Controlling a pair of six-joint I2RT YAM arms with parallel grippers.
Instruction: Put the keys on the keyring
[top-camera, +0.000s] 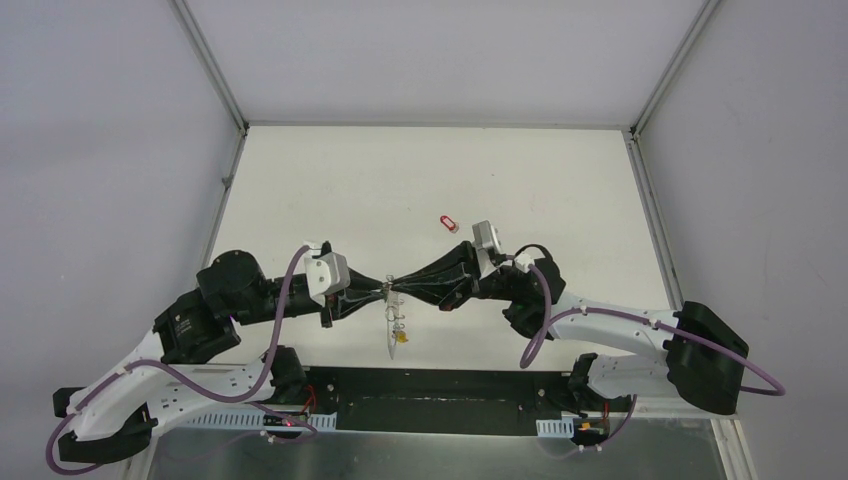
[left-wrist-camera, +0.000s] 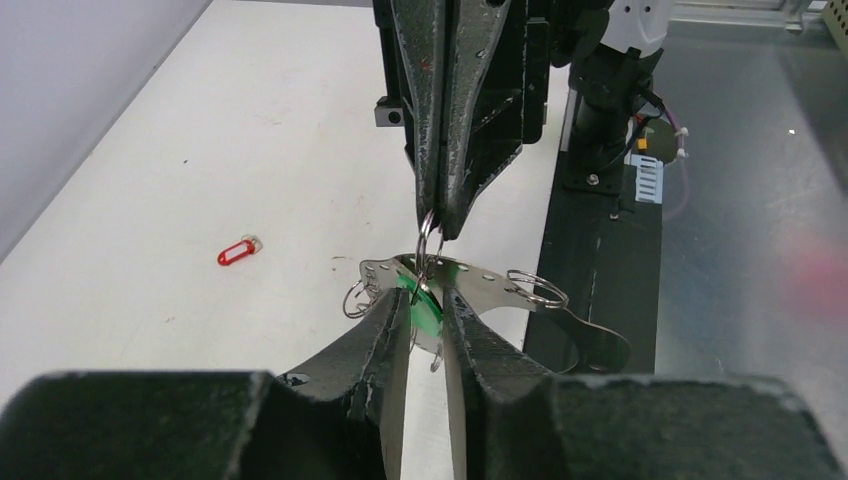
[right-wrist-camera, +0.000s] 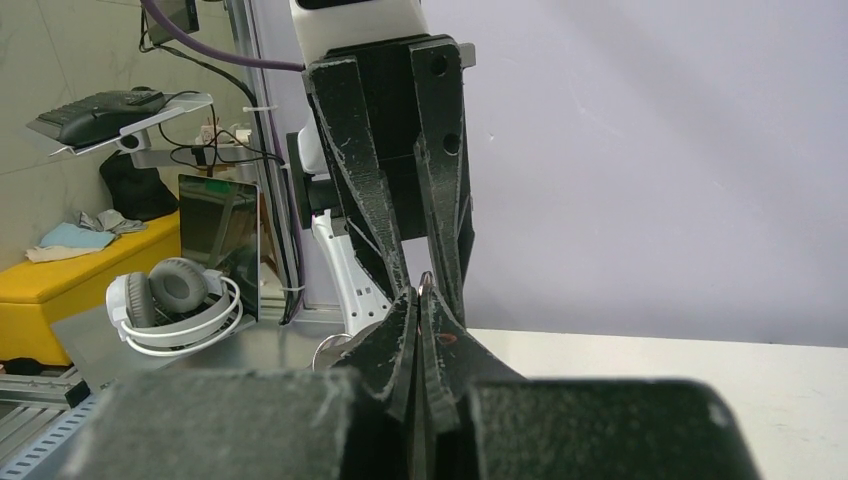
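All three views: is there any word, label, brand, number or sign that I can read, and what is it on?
None can be read in any view.
The red key tag, the green tag and the yellow tag show no lettering; if they carry any, it is too small to tell.

1. The left arm (top-camera: 215, 320) stretches from 8 o'clock toward 3 o'clock.
2. The right arm (top-camera: 610, 325) stretches from 4 o'clock toward 9 o'clock.
3. The left gripper (left-wrist-camera: 420, 298) has its fingers nearly together, with a narrow gap between them.
4. The right gripper (left-wrist-camera: 437, 222) is pressed closed, meeting the left one tip to tip.
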